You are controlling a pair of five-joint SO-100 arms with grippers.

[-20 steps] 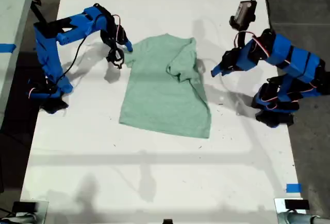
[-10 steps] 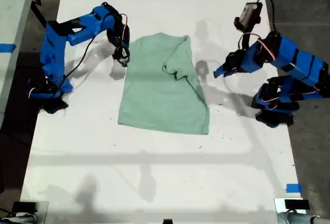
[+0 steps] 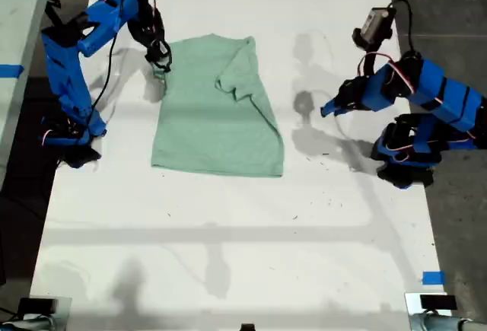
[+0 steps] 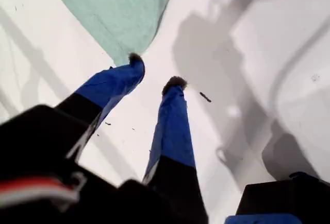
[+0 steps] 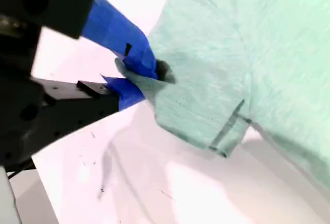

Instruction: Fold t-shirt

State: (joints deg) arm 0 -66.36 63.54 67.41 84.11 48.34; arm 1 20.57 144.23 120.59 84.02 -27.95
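The t-shirt (image 3: pixel 213 110) has slid toward the table's (image 3: pixel 228 255) far edge and the exterior view's left. My second end effector (image 3: pixel 160 68) pinches its sleeve; my first end effector (image 3: pixel 326 110) hangs open, empty.

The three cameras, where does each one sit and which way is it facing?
Exterior view: overhead, looking down on the white table, the t-shirt and both blue arms.
First wrist view: on my first hand, looking along its open blue fingers at the table and a shirt corner.
Second wrist view: on my second hand, pinching a sleeve.
All three views show the t-shirt.
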